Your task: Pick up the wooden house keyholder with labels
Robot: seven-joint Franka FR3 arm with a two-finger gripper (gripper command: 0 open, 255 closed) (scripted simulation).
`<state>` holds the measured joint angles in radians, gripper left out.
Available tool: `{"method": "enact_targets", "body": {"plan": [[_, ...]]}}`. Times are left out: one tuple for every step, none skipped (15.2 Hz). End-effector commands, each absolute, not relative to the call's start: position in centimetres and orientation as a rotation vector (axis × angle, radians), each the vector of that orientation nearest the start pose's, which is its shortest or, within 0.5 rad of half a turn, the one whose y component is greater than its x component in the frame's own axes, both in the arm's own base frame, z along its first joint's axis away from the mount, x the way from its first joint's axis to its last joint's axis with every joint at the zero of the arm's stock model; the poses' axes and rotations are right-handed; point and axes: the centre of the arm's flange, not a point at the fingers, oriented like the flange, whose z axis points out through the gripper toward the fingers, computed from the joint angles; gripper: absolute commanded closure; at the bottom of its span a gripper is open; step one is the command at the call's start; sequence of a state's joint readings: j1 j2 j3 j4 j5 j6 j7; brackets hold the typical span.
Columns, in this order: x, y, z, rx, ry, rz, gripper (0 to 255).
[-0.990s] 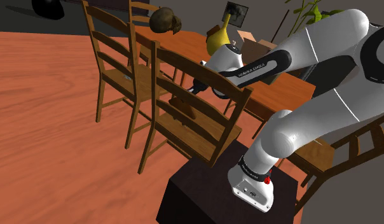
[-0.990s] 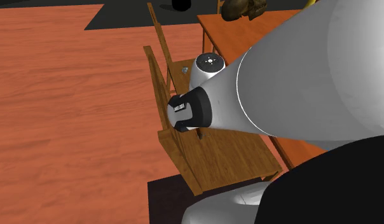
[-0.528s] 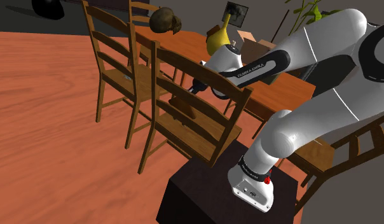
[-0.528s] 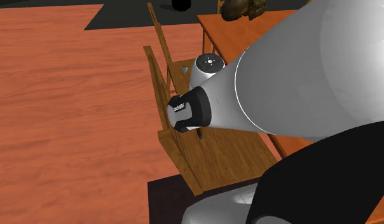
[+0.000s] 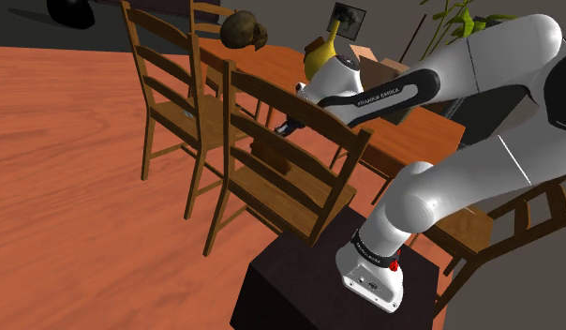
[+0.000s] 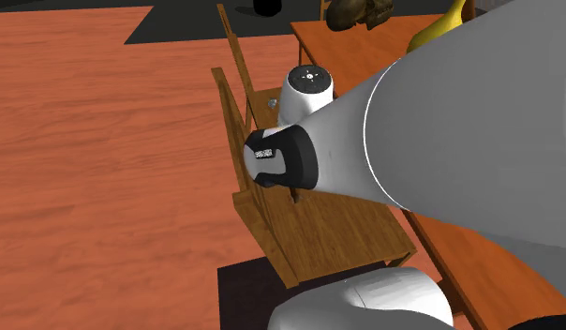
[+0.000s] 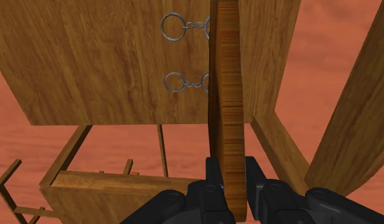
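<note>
The wooden keyholder [image 7: 224,95] is a thin board seen edge-on, with two metal key rings [image 7: 177,81] hanging off one face. My gripper [image 7: 231,168] is shut on its near edge, one black finger on each face. The board hangs upright above the wooden chair seat [image 7: 102,63]. In the shoulder view the keyholder [image 5: 270,150] shows as a dark brown piece behind the chair's back slats, with my gripper [image 5: 288,127] just above it. In the second exterior view my own arm hides the hand.
The near chair [image 5: 300,192] has a tall slatted back close to my forearm. A second chair [image 5: 169,94] stands to its left. Behind is a wooden table [image 5: 408,136] with a yellow gourd-shaped vase [image 5: 320,56] and a dark round object [image 5: 242,30]. The black stand [image 5: 290,291] is below.
My wrist and forearm have risen a little and swung toward the table, with the keyholder still clasped. The chairs and table have not moved.
</note>
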<state>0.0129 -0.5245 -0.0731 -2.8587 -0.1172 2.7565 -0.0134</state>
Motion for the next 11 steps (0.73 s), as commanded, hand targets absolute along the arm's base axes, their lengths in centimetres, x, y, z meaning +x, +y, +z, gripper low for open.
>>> {"method": "enact_targets", "body": {"plan": [[37.2, -1.5, 39.1, -3.113, -0.085, -0.666, 255], [37.2, -1.5, 39.7, -3.113, -0.085, -0.666, 255], [37.2, -1.5, 40.2, -3.113, -0.085, -0.666, 255], [37.2, -1.5, 40.7, -3.113, -0.085, -0.666, 255], [37.2, -1.5, 41.2, -3.113, -0.085, -0.666, 255], [37.2, -1.5, 41.8, -3.113, -0.085, -0.666, 255], [37.2, -1.5, 42.3, -3.113, -0.085, -0.666, 255], [37.2, -1.5, 42.8, -3.113, -0.085, -0.666, 255], [37.2, -1.5, 43.4, -3.113, -0.085, -0.666, 255], [37.2, -1.5, 43.4, -3.113, -0.085, -0.666, 255], [37.2, -1.5, 43.4, -3.113, -0.085, -0.666, 255]]}}
